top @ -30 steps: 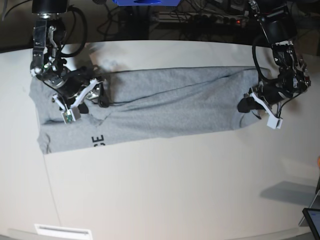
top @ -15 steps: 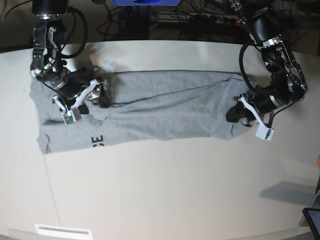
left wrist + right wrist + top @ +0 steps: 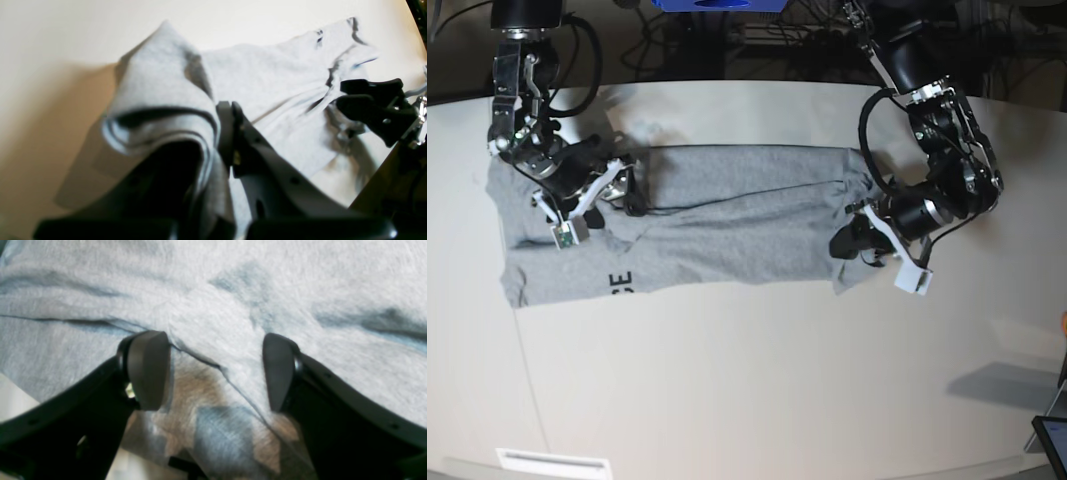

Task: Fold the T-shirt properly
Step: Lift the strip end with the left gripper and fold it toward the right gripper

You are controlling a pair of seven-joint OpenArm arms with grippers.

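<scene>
Heather-grey T-shirt (image 3: 717,225) stretched lengthwise across pale table (image 3: 747,380), creased along the middle, black letters showing near one lower corner, hem end bunched and lifted off the surface. Left gripper (image 3: 852,243) clenched on that raised hem; right gripper (image 3: 213,370) spread wide, pads hovering over cloth near the collar end. Remaining lettering folded under, unreadable; lifted fold blurred in the left wrist view.
</scene>
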